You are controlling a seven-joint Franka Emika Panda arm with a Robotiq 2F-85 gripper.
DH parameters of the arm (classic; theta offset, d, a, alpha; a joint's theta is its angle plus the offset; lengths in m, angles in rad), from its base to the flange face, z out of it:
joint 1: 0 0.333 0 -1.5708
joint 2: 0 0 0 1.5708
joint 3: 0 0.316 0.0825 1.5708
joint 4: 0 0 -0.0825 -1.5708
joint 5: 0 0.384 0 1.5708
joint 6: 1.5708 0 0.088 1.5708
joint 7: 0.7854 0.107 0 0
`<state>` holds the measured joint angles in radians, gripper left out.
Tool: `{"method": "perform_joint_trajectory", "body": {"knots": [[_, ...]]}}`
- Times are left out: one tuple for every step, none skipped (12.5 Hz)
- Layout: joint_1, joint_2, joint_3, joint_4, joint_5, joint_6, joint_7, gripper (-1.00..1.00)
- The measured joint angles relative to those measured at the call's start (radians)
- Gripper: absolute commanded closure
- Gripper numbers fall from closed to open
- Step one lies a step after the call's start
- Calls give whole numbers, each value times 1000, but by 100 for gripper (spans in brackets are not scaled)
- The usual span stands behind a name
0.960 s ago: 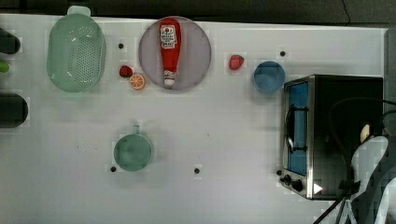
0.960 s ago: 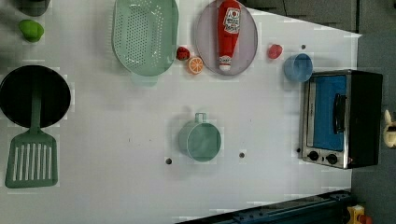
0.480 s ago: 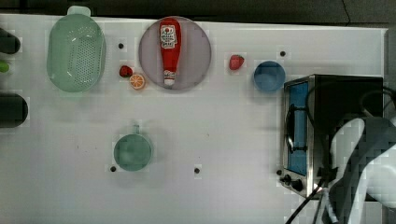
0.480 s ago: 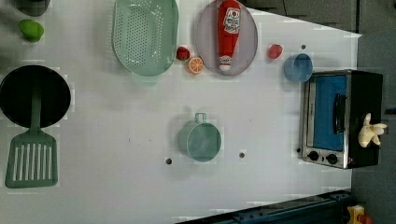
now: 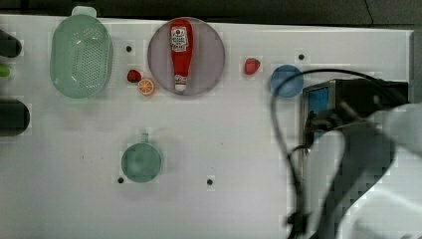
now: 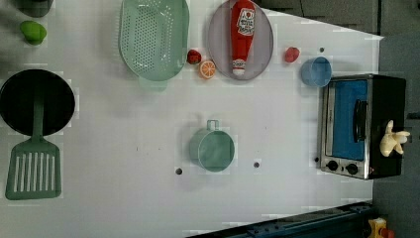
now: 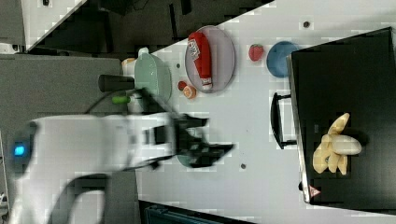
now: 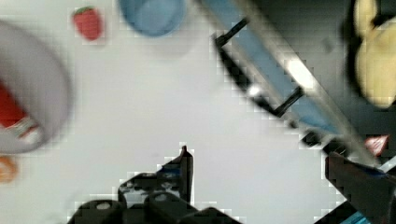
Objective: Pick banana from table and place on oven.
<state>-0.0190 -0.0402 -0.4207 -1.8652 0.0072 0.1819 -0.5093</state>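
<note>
- Hovering over the table (image 5: pixel 224 139), my gripper (image 8: pixel 261 158) had its fingers (image 8: pixel 186 161) spread wide apart with nothing between them.
- Banana (image 7: pixel 334 149) lay on the oven's (image 7: pixel 355 84) black top, clear of my fingers; place step looked done to me.
- In the right view the bunch sat close to the top's front edge, just above the door handle (image 7: pixel 280 119). No lip visible there.
- Risk: any bump to the oven or a brush from my arm could tip the bunch over that front edge onto the table. Curved fruit on a flat top, so I judged it could rock or roll easily.
- Risk: in the top view my arm and its black cable (image 5: pixel 278 129) crossed over the oven. A sweep low across that side could snag the handle or knock the banana.
- Risk: in the right view my gripper (image 7: pixel 208 149) only looked to be over the green cup (image 5: pixel 142 162); it was by the oven, and dropping straight down there could hit the oven.
- Blue bowl (image 5: pixel 286 80) stood just beside the oven's corner, strawberry (image 5: pixel 252 65) near it; tight spot, I'd avoid it.
- Open room: bare tabletop between the green cup and the oven front, and along the table's near edge at the top view's bottom.
- Safest exit, as I judged: go up first, then away from the oven, keeping cable slack off the handle.
</note>
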Motion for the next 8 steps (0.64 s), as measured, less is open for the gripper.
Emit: {"method": "perform_joint_trajectory", "body": {"knots": [[9,-40,51,1,0,-26,92,-100],[16,-71,104,10,-2,-75,169,-100],[15,-94,171,29,-15,-104,242,-100],[29,-120,224,40,-35,-109,312,-100],[49,-151,267,37,-47,-130,380,-100],[65,-176,303,37,-74,-157,445,-100],[71,-199,337,36,-68,-195,494,-100],[67,-223,373,38,-65,-203,523,-100]]}}
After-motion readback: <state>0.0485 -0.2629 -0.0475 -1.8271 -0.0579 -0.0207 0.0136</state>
